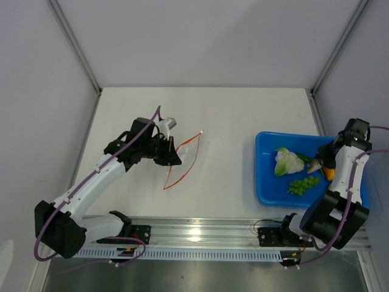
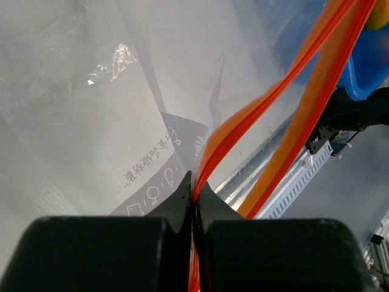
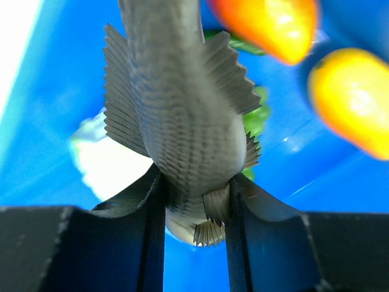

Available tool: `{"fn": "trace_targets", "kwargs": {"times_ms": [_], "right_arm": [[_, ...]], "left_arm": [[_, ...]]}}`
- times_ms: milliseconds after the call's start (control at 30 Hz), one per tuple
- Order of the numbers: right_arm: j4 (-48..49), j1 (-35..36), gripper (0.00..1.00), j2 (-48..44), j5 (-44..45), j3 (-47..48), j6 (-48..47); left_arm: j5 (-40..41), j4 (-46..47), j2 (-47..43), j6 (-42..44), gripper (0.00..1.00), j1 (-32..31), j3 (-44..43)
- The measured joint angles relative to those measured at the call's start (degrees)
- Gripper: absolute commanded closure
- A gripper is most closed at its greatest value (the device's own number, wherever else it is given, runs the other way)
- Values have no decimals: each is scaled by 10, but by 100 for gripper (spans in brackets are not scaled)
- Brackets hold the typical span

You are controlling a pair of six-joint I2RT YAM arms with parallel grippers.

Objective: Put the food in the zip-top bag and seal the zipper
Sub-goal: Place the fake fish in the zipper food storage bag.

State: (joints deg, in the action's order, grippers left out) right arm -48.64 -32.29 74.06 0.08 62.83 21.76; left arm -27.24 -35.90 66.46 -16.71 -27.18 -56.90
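The zip-top bag [image 1: 188, 159] is clear and lies left of centre on the table, its mouth held up. My left gripper [image 1: 172, 152] is shut on the orange-red zipper [image 2: 255, 115], with the strip pinched between the jaws at the left gripper [image 2: 196, 188]. The bag's printed film [image 2: 91, 121] spreads out to the left. Over the blue tray, my right gripper [image 3: 194, 201] is shut on a grey toy fish [image 3: 176, 91], gripping it near the head. Beyond the fish are yellow-orange fruit [image 3: 349, 97], green leafy pieces [image 3: 258, 115] and a pale cauliflower [image 3: 115, 164].
The blue tray [image 1: 267, 182] sits at the right and holds a cauliflower [image 1: 287, 162], green grapes [image 1: 302, 184] and an orange piece [image 1: 329, 173]. An aluminium rail [image 1: 200, 234] runs along the near edge. White walls enclose the table.
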Motion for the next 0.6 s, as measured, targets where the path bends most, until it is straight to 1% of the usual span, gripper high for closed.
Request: {"fn": "trace_targets", "kwargs": {"times_ms": [67, 300, 433, 600], "right_arm": [[-20, 36, 100, -2, 6, 28, 12], [-83, 236, 100, 21, -17, 137, 100], [-121, 337, 100, 79, -46, 212, 131], [-187, 414, 100, 150, -90, 289, 141]], "left_arm": [[1, 2, 0, -4, 99, 0, 2], [-2, 17, 17, -40, 99, 0, 2], [-2, 21, 46, -59, 99, 0, 2], [0, 23, 61, -74, 99, 0, 2]]}}
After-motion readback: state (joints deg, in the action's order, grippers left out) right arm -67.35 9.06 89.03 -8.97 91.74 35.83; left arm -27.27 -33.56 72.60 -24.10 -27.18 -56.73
